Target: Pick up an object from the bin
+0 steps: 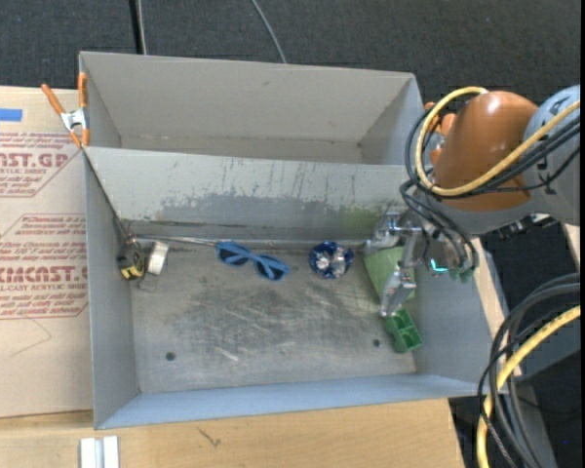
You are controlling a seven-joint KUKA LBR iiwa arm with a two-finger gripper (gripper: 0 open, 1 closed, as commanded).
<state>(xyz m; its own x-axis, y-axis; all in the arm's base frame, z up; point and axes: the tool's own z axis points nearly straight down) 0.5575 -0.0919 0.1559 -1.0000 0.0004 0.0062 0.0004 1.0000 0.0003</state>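
In the camera view, looking down, my gripper (398, 295) hangs low at the arm's end of the bin (273, 383), close to the floor. I cannot tell from here whether it is wide or narrow, and I see nothing held in it.

The nearest thing is a small dark green block (403, 332). It lies on the floor just off my tip, on the side toward the bin's near wall, and I cannot tell whether it touches me. It is chunky, with no clear long axis that I can read. A pale green piece (376, 266) lies right against my other side, a little ahead along my reach. It is longer than it is wide and runs roughly in line with my gripper.

Farther ahead of me, well apart, sit a blue and white ball (330, 259) and then blue glasses (252, 258). A yellow and black thing (136, 260) lies at the far end.

I judge the dark green block the likelier pick. The coming move turns on shifting slightly toward the near wall so I stand over it and not beside it.
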